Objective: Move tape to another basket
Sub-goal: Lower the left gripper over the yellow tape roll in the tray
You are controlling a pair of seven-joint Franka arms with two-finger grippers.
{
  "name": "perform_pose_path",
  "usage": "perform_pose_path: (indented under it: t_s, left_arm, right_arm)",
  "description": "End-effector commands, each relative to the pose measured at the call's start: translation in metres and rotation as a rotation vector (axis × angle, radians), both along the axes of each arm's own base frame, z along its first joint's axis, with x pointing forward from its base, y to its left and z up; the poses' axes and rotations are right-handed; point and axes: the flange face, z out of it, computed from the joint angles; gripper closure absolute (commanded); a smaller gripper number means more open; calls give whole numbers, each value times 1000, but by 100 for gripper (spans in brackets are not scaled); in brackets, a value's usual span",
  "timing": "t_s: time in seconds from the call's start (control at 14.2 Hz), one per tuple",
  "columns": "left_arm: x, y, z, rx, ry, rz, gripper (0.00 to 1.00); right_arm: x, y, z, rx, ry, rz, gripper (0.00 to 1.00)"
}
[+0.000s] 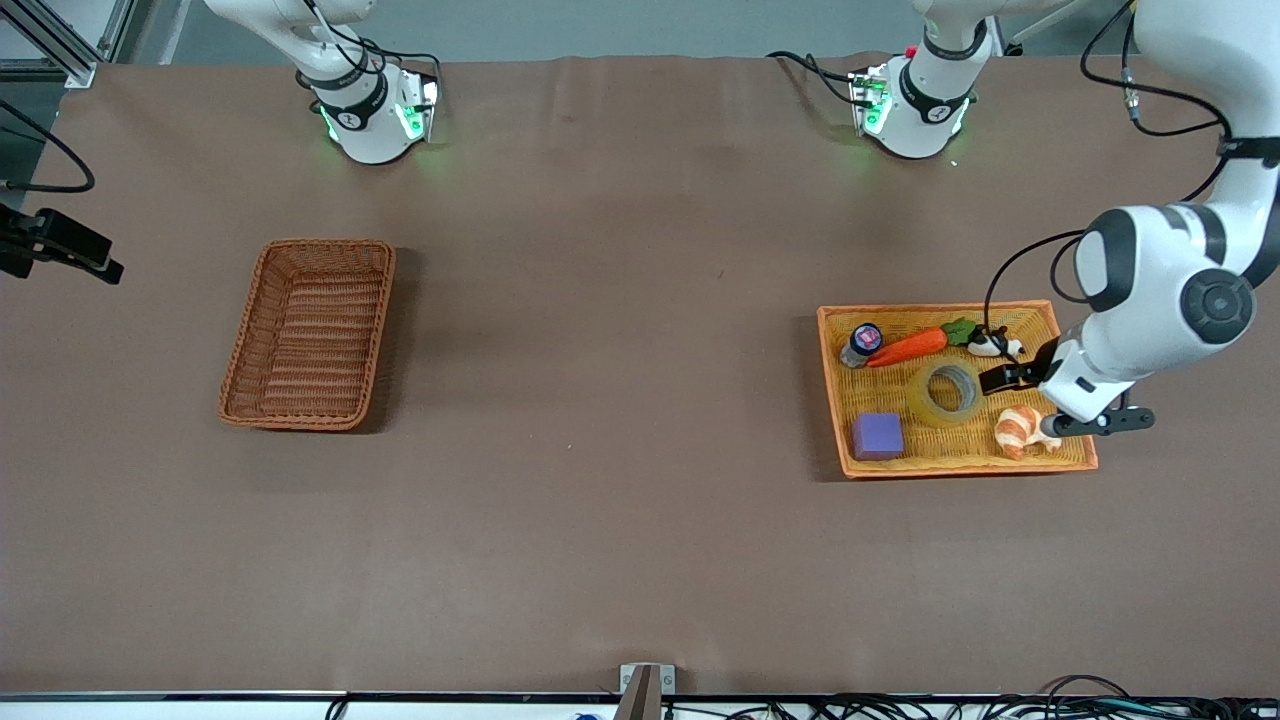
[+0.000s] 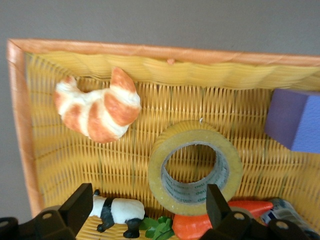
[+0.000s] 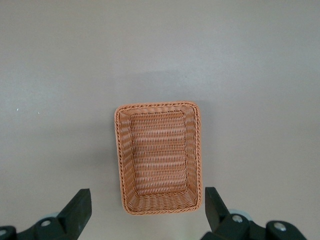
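While lying on its side in the orange tray (image 1: 1075, 455) on the brown table (image 1: 620, 420), tape (image 1: 945, 392) sitting under wide-open, empty left gripper (image 2: 150, 207), basket (image 1: 310, 333) resting toward the right arm's end, right gripper (image 3: 145, 212) hovering above it, spread and holding nothing.

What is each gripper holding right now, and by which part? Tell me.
Nothing is held. The left gripper hangs open over the tape in the orange tray; the right gripper is open above the basket.
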Motion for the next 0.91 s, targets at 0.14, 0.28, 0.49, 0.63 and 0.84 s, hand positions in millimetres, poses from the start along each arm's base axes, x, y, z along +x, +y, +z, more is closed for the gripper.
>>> perform_pose_path:
  t_s: [0.14, 0.28, 0.49, 0.63, 0.84]
  left_arm:
    - [-13, -1, -44, 7, -5, 1, 4]
    - [-20, -1, -62, 4, -17, 0, 5]
    - [-21, -2, -84, -1, -39, 0, 16]
    - [-22, -2, -91, -2, -45, 0, 52]
    - [-26, -1, -92, -1, -34, -6, 90]
  right_arm:
    - [-4, -1, 2, 24, -4, -5, 0]
    - [-4, -1, 2, 24, -4, -7, 0]
    - [-4, -1, 1, 24, -3, -8, 0]
    - [-4, -1, 2, 24, -4, -7, 0]
    - [-4, -1, 2, 24, -3, -7, 0]
